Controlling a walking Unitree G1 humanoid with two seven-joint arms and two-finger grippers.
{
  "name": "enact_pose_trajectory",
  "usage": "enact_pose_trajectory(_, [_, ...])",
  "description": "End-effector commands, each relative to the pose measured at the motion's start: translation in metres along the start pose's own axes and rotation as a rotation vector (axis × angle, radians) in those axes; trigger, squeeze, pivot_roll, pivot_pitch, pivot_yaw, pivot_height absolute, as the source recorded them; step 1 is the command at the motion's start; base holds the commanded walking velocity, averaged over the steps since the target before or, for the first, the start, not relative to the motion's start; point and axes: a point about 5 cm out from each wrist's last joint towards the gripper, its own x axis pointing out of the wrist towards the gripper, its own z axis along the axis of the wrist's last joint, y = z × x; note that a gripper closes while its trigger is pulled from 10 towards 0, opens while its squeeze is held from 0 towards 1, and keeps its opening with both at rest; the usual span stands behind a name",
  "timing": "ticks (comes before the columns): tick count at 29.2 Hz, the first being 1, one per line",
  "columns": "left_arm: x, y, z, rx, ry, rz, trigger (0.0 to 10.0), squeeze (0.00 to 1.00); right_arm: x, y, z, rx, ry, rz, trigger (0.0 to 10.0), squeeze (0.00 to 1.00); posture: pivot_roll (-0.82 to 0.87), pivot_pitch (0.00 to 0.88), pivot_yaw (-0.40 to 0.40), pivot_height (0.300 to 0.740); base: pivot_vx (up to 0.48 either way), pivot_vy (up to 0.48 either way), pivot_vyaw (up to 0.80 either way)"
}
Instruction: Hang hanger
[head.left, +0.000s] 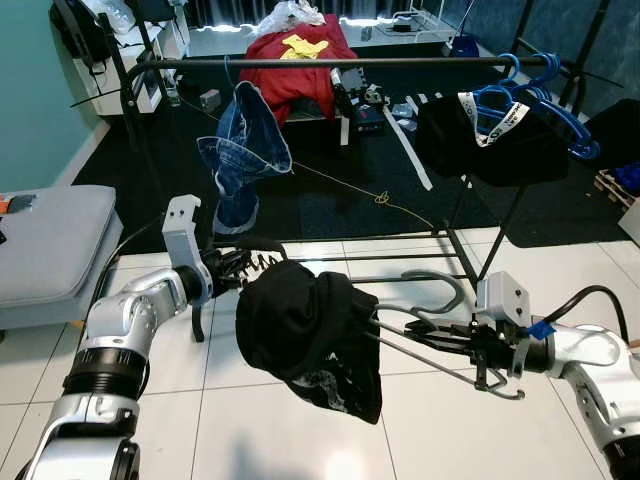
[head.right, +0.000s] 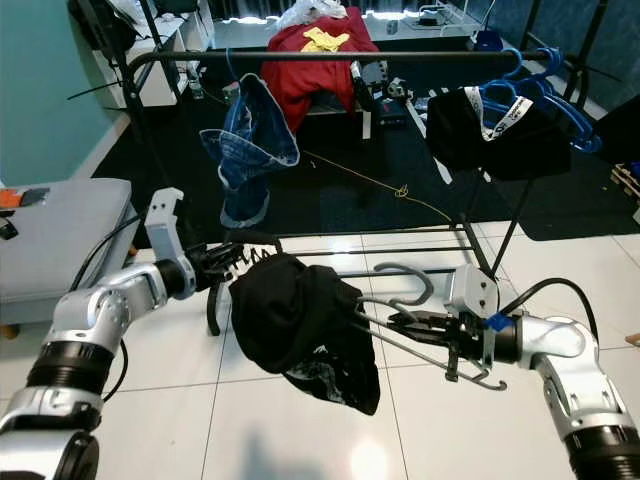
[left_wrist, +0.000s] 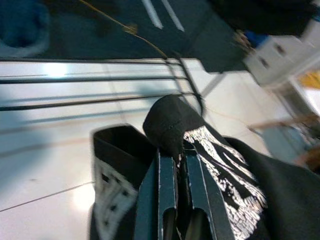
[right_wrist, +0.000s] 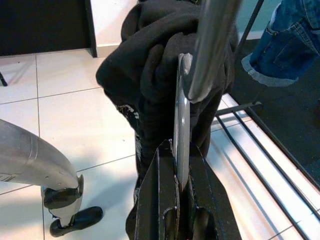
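the right gripper (head.left: 440, 335) was clamped on the grey hanger (head.left: 440, 290), with a black garment (head.left: 310, 335) draped at its 9 o'clock end. the left gripper (head.left: 240, 265) pinched that garment's top. the clothes rail (head.left: 330, 63) stood at 12 o'clock.

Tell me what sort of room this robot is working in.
Probably a bedroom or laundry corner of a home: a clothes rack hung with jeans and blue hangers, a white tiled floor, and clothes piled behind on a red-covered piece of furniture.
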Motion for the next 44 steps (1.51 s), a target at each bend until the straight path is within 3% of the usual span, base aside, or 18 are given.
enact_pose_trajectory(1, [-0.007,0.026,0.007,0.008,-0.048,0.178,0.0,0.0,-0.001,-0.001,0.007,-0.027,-0.038,0.003,10.0,0.0,0.03,0.091,0.062,0.74,0.0,0.0,0.0])
enact_pose_trajectory(4, [-0.009,0.04,0.011,0.013,-0.072,0.296,0.0,0.0,0.0,0.001,0.007,-0.022,-0.041,0.01,10.0,0.0,0.03,0.088,0.063,0.74,0.0,0.0,0.0])
enact_pose_trajectory(18, [-0.016,0.066,0.025,0.04,-0.145,0.535,0.0,0.0,0.004,0.007,0.005,-0.007,-0.06,0.024,10.0,0.0,0.03,0.08,0.063,0.74,0.0,0.0,0.0])
enact_pose_trajectory(20, [-0.019,0.074,0.025,0.065,-0.148,0.621,0.0,0.0,0.005,0.008,0.005,-0.004,-0.065,0.027,10.0,0.0,0.03,0.077,0.062,0.74,0.0,0.0,0.0])
enact_pose_trajectory(27, [-0.029,0.091,0.034,0.111,-0.183,0.772,0.0,0.0,0.006,0.01,0.005,0.002,-0.066,0.033,10.0,0.0,0.03,0.073,0.063,0.74,0.0,0.0,0.0])
enact_pose_trajectory(35, [-0.035,0.101,0.037,0.183,-0.173,0.874,0.0,0.0,0.007,0.012,0.005,0.006,-0.072,0.035,10.0,0.0,0.04,0.077,0.066,0.74,0.0,0.0,0.0])
enact_pose_trajectory(36, [-0.038,0.104,0.033,0.263,-0.143,0.92,0.0,0.0,0.008,0.012,0.005,0.007,-0.074,0.036,10.0,0.0,0.03,0.081,0.066,0.74,0.0,0.0,0.0])
enact_pose_trajectory(37, [-0.039,0.105,0.032,0.29,-0.134,0.931,0.0,0.0,0.008,0.013,0.005,0.007,-0.075,0.036,10.0,0.0,0.03,0.081,0.066,0.74,0.0,0.0,0.0])
enact_pose_trajectory(44, [-0.035,0.101,0.029,0.309,-0.132,0.902,0.0,0.0,0.007,0.012,0.006,0.006,-0.078,0.033,10.0,0.0,0.03,0.087,0.065,0.74,0.0,0.0,0.0])
